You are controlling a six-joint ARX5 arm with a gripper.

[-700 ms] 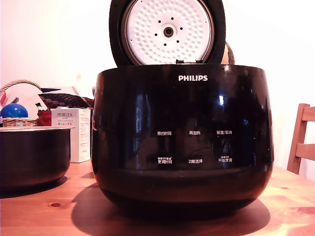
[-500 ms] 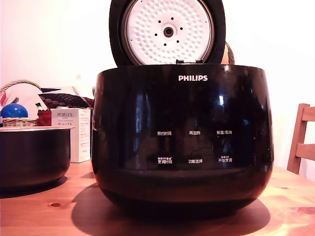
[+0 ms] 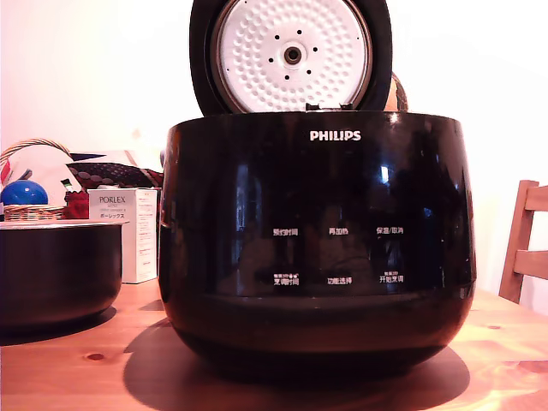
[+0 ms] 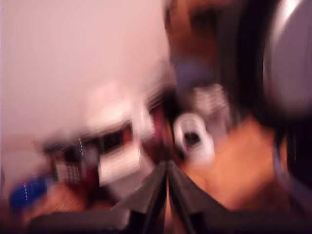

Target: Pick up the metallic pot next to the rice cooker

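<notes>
Pine bench [image 3: 68, 377] carries your metallic pot [image 3: 56, 274] at the exterior view's left, just beside the open rice cooker [image 3: 317, 248], apart from it. Your fingers [image 4: 166, 195] look pressed together and empty in the blurred wrist view, probably for travelling.

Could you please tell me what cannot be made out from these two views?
- Pot: the exterior view's left edge cuts it off; its inside is hidden by its wall.
- Cooker: its inner bowl is hidden by its own front wall in the exterior view.
- Gripper: absent from the exterior view; motion blur smears the wrist view, though the fingers look nearly closed.
- Clutter behind the pot: too blurred in the wrist view.
</notes>
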